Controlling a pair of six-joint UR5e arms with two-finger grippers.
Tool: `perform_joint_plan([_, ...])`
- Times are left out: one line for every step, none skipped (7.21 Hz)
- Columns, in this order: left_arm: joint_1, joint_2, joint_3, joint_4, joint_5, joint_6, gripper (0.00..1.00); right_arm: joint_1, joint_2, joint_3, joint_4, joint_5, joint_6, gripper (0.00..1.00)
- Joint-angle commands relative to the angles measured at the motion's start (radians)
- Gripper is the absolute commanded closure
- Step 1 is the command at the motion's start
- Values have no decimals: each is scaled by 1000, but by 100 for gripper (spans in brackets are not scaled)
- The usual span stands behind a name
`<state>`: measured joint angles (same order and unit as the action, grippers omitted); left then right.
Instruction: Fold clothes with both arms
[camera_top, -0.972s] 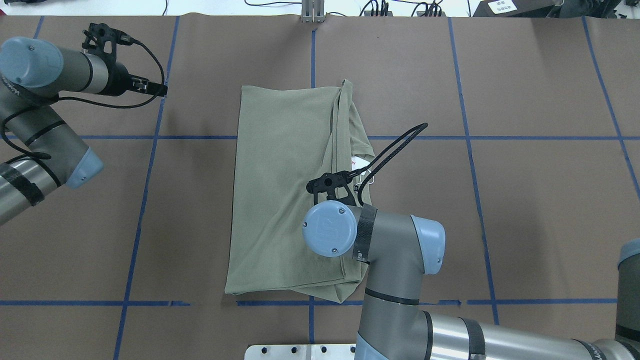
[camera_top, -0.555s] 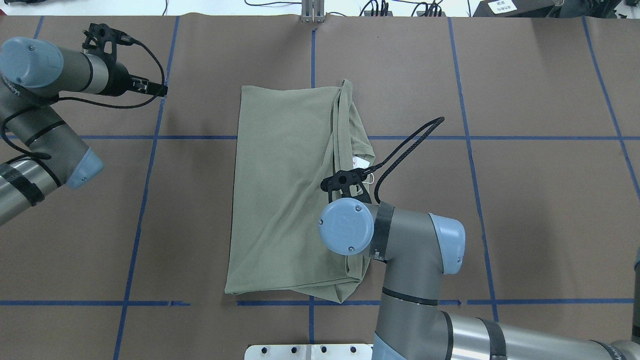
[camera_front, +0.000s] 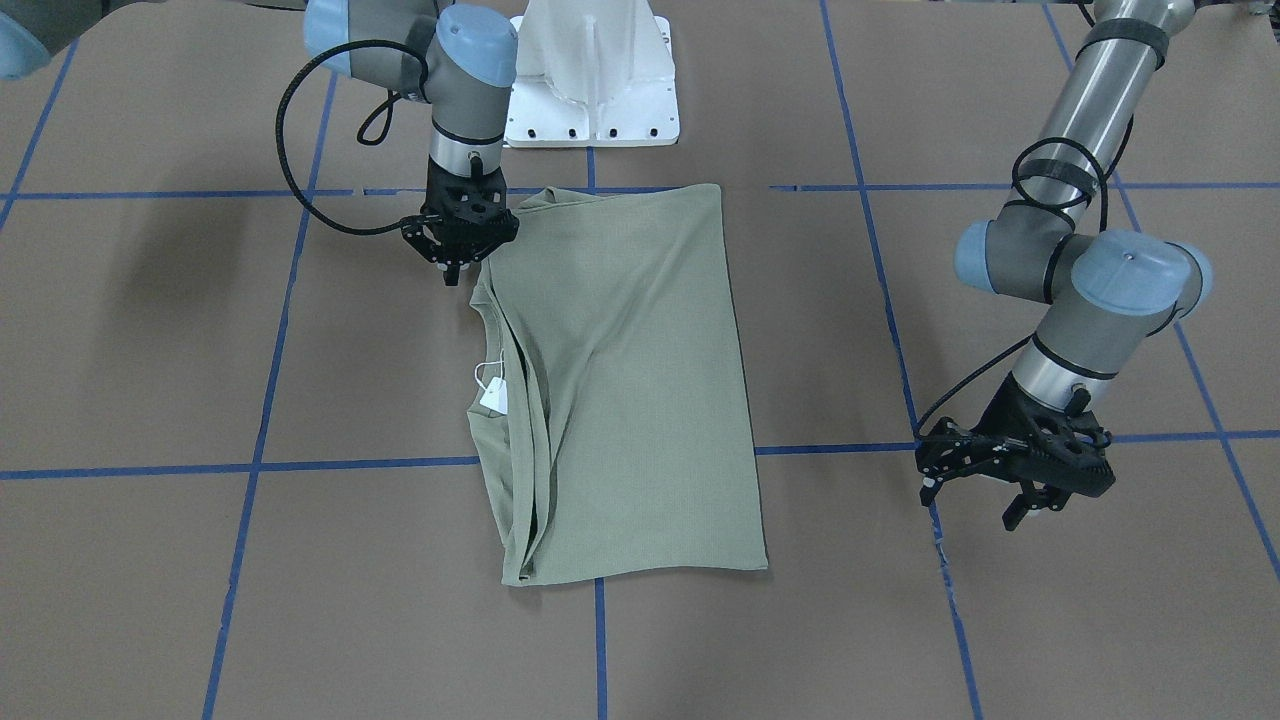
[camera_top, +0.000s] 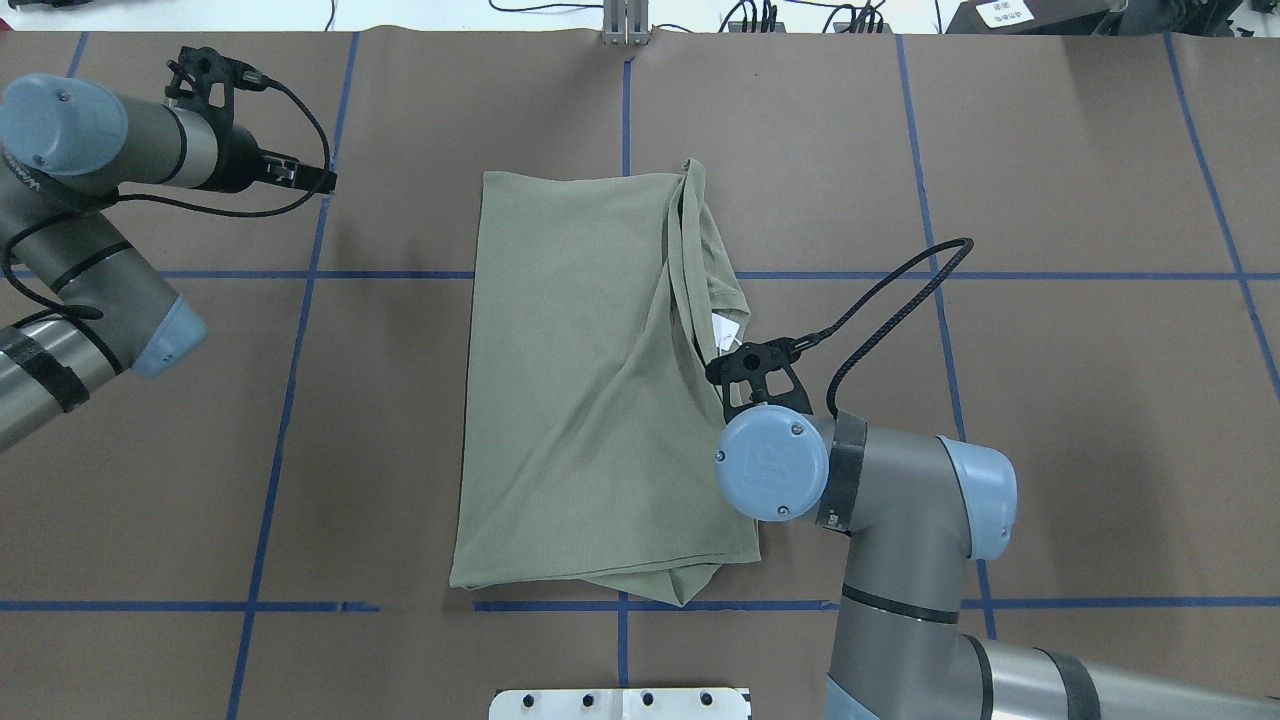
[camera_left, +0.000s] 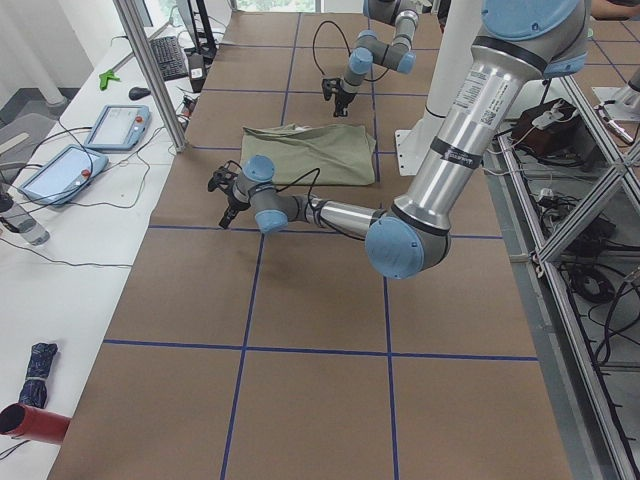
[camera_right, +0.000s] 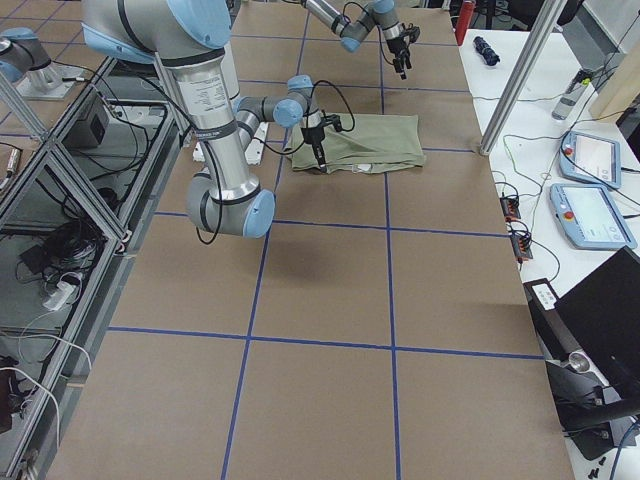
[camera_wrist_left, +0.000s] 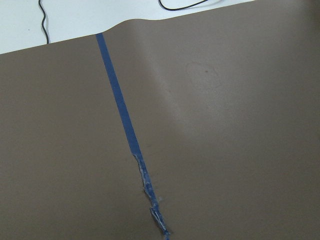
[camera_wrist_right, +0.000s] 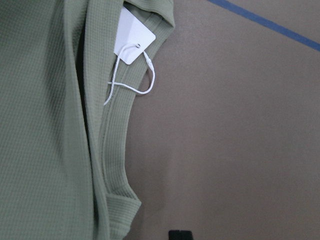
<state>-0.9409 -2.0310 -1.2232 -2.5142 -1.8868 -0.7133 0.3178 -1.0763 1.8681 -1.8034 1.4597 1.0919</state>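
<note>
The sage-green shirt (camera_top: 580, 400) lies folded into a long rectangle at the table's middle, also seen in the front view as the shirt (camera_front: 620, 380). Its white hang tag (camera_wrist_right: 134, 37) sticks out at the collar on the robot's right side. My right gripper (camera_front: 452, 270) hangs just off that edge, near the shirt's corner closest to the robot's base, and looks shut with nothing in it. One black fingertip (camera_wrist_right: 180, 235) shows over bare table beside the ribbed edge. My left gripper (camera_front: 968, 505) hovers open over bare table, well away from the shirt.
The white base plate (camera_front: 590, 100) sits at the robot's table edge. Blue tape lines (camera_top: 290, 400) grid the brown table cover. The right arm's black cable loop (camera_top: 900, 290) hangs beyond the shirt. Control tablets (camera_left: 115, 125) and a metal post (camera_left: 150, 70) stand at the far side.
My right arm has swung from above the shirt out to its right edge. The shirt's lower right part now lies spread further right, with new creases. The left arm has not moved.
</note>
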Motion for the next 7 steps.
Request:
perform_joint_plan([1, 0, 1, -5, 0, 0, 0, 1, 22, 20, 10, 4, 9, 46])
perform_joint_plan([2, 2, 4, -18, 2, -2, 0, 26, 77, 17, 9, 7, 11, 41])
perform_joint_plan([4, 6, 4, -20, 2, -2, 0, 43, 116, 10, 24, 23, 13, 41])
perform_joint_plan([4, 6, 4, -20, 2, -2, 0, 52, 152, -74, 115, 30, 20, 41])
perform_joint_plan([8, 6, 4, -20, 2, 0, 0, 76, 189, -187, 198, 33, 19, 41])
perform_joint_plan([10, 6, 5, -20, 2, 0, 0, 95, 205, -261, 243, 48, 14, 42])
perform_joint_plan([11, 6, 5, -20, 2, -2, 0, 101, 203, -291, 256, 48, 8, 42])
